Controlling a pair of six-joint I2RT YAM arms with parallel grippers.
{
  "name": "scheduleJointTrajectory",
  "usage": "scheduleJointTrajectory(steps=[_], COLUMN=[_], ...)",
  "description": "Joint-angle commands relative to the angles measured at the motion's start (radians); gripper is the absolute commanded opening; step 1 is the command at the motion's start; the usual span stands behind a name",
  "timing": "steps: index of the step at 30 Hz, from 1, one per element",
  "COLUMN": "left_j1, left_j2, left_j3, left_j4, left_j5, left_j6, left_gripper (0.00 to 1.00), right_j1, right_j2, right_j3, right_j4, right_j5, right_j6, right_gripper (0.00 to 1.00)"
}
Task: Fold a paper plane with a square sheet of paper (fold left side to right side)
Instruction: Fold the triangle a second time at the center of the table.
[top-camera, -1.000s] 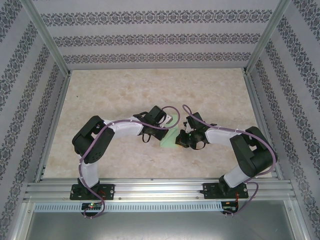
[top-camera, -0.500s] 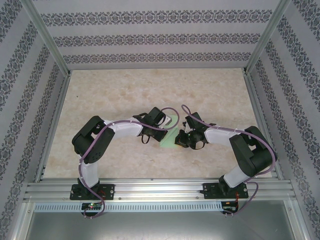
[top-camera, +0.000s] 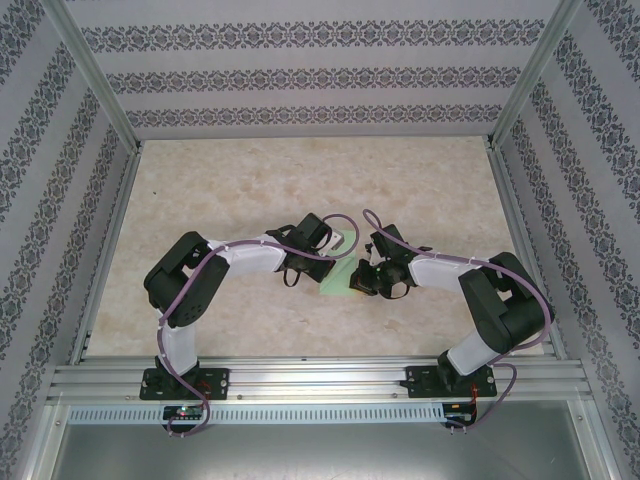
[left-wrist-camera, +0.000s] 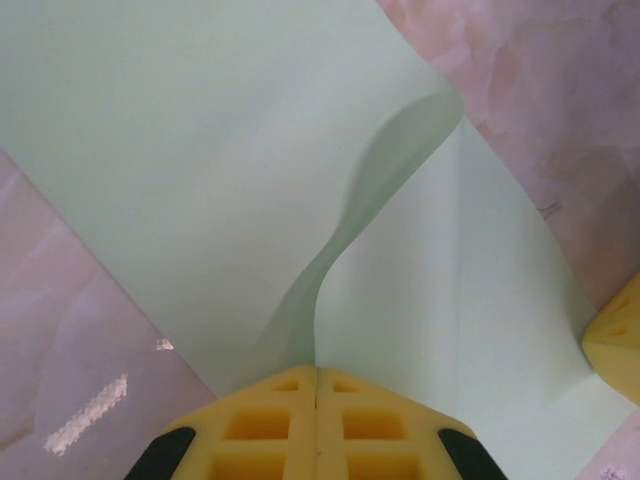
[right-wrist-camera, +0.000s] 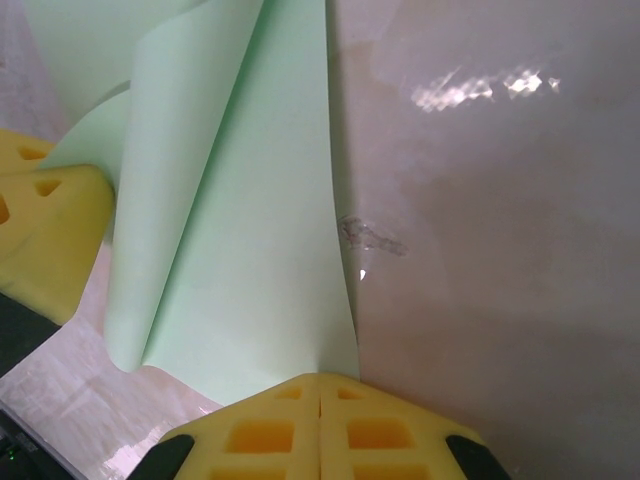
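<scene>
One square sheet of paper (left-wrist-camera: 200, 150), bowed, left gripper (left-wrist-camera: 317, 372) clamped on it, right gripper (right-wrist-camera: 320, 378) clamped too

Far table (top-camera: 300, 170) open — both arms (top-camera: 250, 255) crowd the sheet (top-camera: 335, 283).

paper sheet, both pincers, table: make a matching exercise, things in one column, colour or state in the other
1 square sheet of paper
2 left pincer
3 right pincer
4 table

a marbled beige
b shut on the sheet's left side, seen from above
c pale mint green, partly curled
d shut on the sheet's right side, seen from above

Pairs: 1-c, 2-b, 3-d, 4-a
</scene>
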Motion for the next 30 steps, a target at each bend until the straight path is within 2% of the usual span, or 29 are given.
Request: scheduleJointTrajectory(steps=[1,30], left_j1=[0.013,0.013], left_j2=[-0.048,0.035], left_j3=[-0.002,0.022], left_j4=[0.000,0.002], left_j5=[-0.017,-0.020], left_j6=[0.017,0.020], left_gripper=[0.01,0.01], right_j1=[0.018,0.018], right_j2=[0.039,0.038], right_j3=[0.001,0.010], right_j4=[-0.057,-0.069], right_j5=[0.047,0.044], right_j6=[-0.019,-0.025], right_gripper=[0.07,0.08])
